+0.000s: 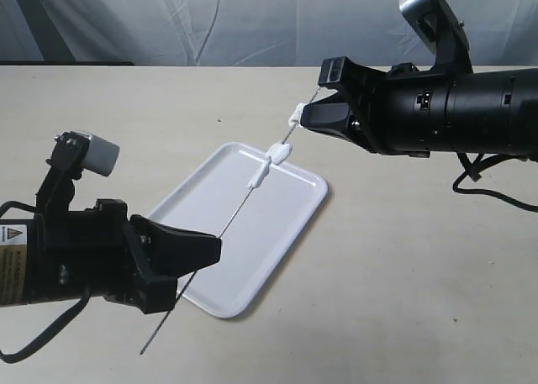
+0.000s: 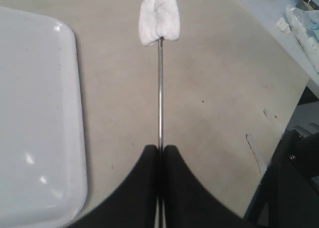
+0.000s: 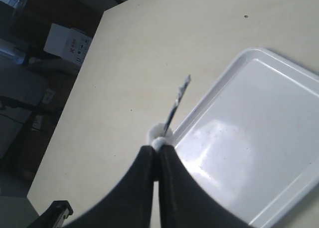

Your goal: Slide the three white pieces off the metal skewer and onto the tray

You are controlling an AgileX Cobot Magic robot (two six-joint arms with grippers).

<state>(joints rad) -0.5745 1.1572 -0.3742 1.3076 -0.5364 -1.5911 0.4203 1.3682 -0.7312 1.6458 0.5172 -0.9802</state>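
Note:
The metal skewer (image 1: 235, 213) hangs slanted above the white tray (image 1: 286, 224). My left gripper (image 1: 210, 251) is shut on its lower part, and the bare tip pokes out below. In the left wrist view the skewer (image 2: 160, 88) runs from the shut gripper (image 2: 160, 148) to a white piece (image 2: 159, 21). Three white pieces sit on the upper half: the top one (image 1: 296, 113), a middle one (image 1: 279, 152) and a lower one (image 1: 257, 176). My right gripper (image 1: 307, 115) is shut on the top piece (image 3: 159, 136), with the skewer's end (image 3: 178, 101) sticking out past the gripper (image 3: 159, 147).
The tray (image 2: 40, 113) lies on a beige table beside the skewer, and its corner (image 3: 251, 56) shows under the right gripper. A black cable (image 1: 483, 186) hangs from my right arm above the table. The table's edge and clutter (image 2: 304, 23) lie beyond.

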